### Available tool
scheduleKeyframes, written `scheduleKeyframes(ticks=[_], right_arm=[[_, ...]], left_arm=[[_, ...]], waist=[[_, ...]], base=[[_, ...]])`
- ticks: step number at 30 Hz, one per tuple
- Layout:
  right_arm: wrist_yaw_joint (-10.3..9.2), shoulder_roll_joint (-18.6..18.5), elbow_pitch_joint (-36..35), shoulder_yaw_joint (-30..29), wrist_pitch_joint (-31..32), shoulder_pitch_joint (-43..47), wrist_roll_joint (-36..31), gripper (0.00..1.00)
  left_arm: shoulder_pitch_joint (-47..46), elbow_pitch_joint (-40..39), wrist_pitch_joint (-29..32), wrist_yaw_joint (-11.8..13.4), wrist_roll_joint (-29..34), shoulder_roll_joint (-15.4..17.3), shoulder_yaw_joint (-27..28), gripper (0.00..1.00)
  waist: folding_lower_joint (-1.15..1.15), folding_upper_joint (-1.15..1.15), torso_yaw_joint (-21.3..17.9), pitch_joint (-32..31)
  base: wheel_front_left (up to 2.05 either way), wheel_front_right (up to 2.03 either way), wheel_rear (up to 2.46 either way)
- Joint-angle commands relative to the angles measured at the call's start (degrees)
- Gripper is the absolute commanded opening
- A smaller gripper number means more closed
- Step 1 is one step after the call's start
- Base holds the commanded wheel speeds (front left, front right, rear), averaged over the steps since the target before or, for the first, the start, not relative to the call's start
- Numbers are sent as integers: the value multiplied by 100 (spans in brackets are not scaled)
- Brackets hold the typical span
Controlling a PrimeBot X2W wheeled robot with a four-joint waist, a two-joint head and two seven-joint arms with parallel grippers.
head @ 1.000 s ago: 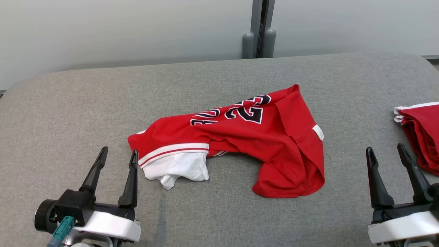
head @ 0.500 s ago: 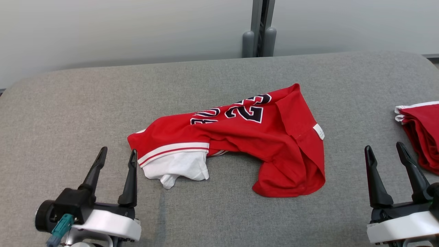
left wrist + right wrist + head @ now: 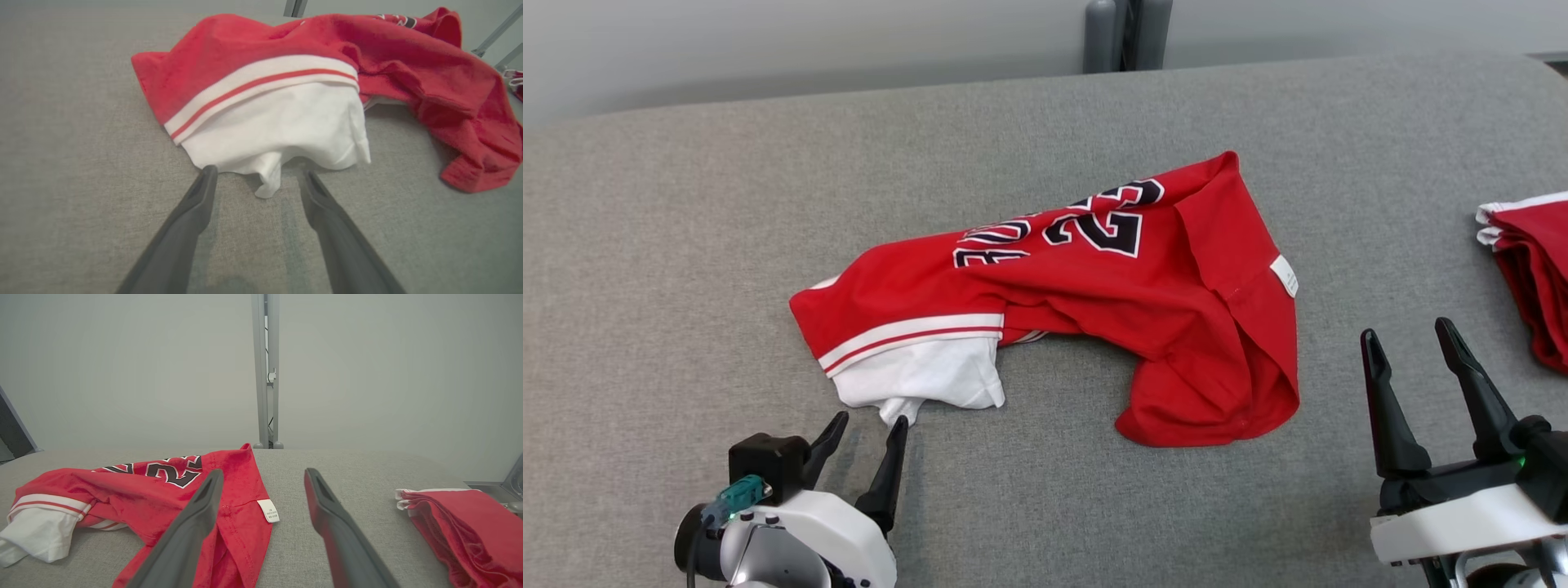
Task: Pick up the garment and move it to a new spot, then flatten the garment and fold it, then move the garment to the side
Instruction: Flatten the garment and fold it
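On the table [image 3: 686,245], in the head view, a crumpled garment [image 3: 1094,302] is seen centrally. In the left wrist view, its white sleeve [image 3: 286,126] is framed by the wide jaws of the left gripper [image 3: 258,171], seemingly for pinching. In the right wrist view, the right gripper [image 3: 263,473] is held wide, apart from it.

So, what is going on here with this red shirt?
A two-armed robot seems about to pick up the crumpled red jersey lying on the grey table. Its left gripper is open, fingers either side of the white sleeve tip, nothing gripped yet. The right gripper is open too, apart from the jersey. A folded red pile lies at the right.
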Motion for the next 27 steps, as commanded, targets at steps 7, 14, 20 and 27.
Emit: scheduleKeyframes(ticks=[7,14,20,27], right_arm=[[0,-99,169,220,-5,-226,59,100],[0,-431,546,947,117,-229,145,100],[0,-630,1230,1420,261,-411,206,100],[0,-729,1956,1779,128,-876,208,95]], left_arm=[[-251,199,97,-107,-186,51,42,20],[-460,345,-74,-163,-212,91,63,0],[-609,428,-162,-154,-164,85,21,0],[-740,478,-288,-177,-146,53,-25,0]], waist=[[0,0,-127,386],[0,0,-165,525],[0,0,-92,623],[0,0,25,718]], base=[[0,0,0],[0,0,0],[0,0,0],[0,0,0]])
